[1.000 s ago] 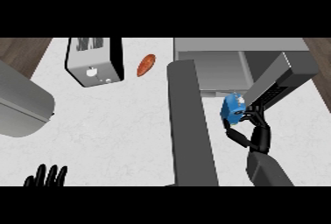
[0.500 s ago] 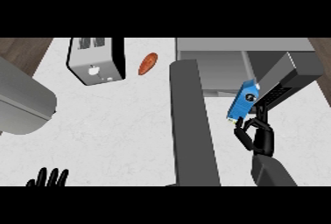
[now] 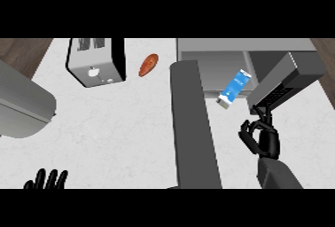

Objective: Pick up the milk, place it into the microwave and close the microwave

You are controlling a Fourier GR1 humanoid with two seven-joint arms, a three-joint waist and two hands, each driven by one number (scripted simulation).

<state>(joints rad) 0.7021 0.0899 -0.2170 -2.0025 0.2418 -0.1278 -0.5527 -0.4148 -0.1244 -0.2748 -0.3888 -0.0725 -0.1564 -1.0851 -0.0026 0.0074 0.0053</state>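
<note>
The left hand (image 3: 46, 179) is resting at the lower left edge of the view, fingers pointing up and straight, holding nothing. Along the left edge, a large grey rounded object (image 3: 20, 106) is lying over the white speckled bench (image 3: 111, 128). Further right, a silver and black toaster (image 3: 97, 62) is standing on the bench, with a small pale mark on its front face that cannot be read. Just beside it, a reddish-brown oval food item (image 3: 149, 64) is lying on the bench. The microwave door (image 3: 194, 128) is standing open, showing as a long dark grey slab running from the lower edge up toward the microwave (image 3: 262, 57). The milk (image 3: 234, 88) is a slim blue carton with a white top and pale lettering too small to read; it is sitting tilted at the mouth of the microwave, apart from any hand. Below it, the right hand (image 3: 260, 137) is hanging with its fingers curled in and gripping nothing, its grey forearm (image 3: 278, 174) coming up from the lower edge.
</note>
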